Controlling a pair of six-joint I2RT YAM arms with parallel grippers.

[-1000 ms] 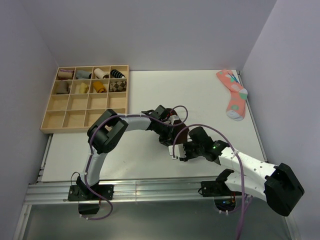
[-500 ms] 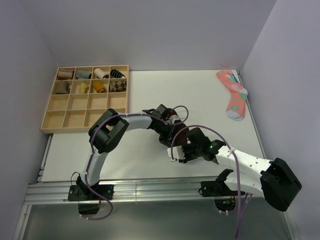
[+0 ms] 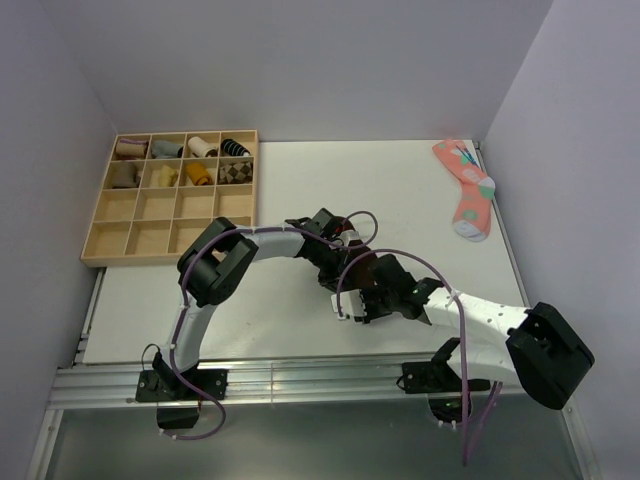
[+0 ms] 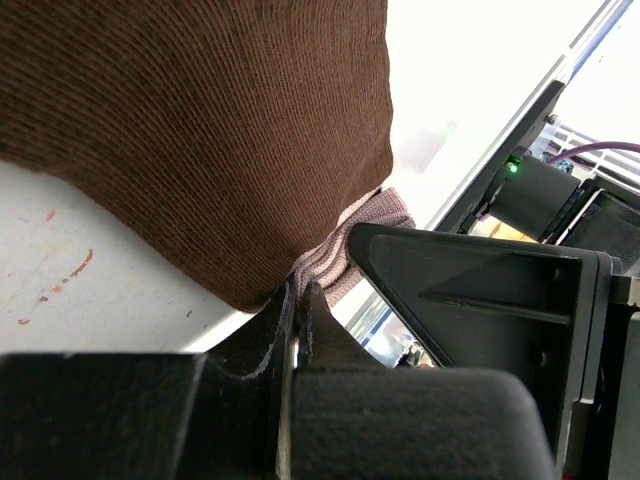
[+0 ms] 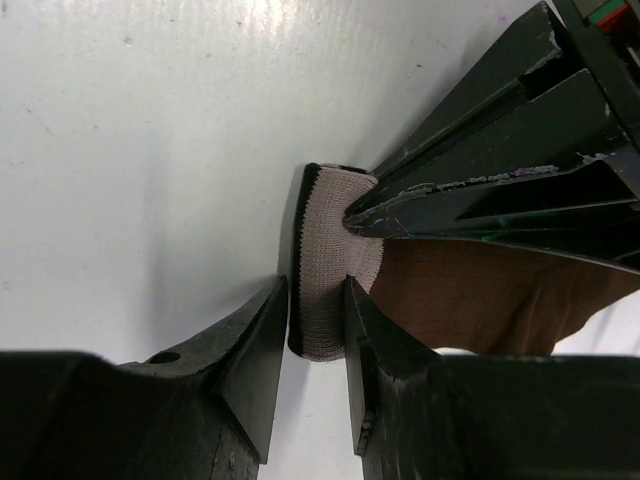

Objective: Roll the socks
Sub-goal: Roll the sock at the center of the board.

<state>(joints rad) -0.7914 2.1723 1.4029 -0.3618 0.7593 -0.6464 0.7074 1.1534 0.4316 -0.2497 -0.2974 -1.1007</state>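
Socks first: the dark brown knit sock (image 4: 200, 130) with pale grey cuff stripes lies mid-table on the white table (image 3: 300, 190), between my two grippers and well apart from everything else.

Far left, a light wooden compartment tray (image 3: 125, 238) holds small rolled sock bundles (image 3: 175, 150) in its two back rows. I take that as where a finished roll goes.

My left gripper (image 4: 297, 298) is pinched tight on the sock's edge right by the cuff. I'd say that's to anchor the fabric so it can't slide while the other side works.

The cuff end is folded over into a short pale lip. My right gripper (image 5: 314, 290) stands narrow with that lip between its fingers. Both fingers seem to touch it, which reads as a grip to start turning the roll.

Early in the task, I judge: only the cuff is turned, and the body is loose.

Far right, a pink dotted sock with grey toe (image 3: 466, 190) lies flat near the table edge, not involved.
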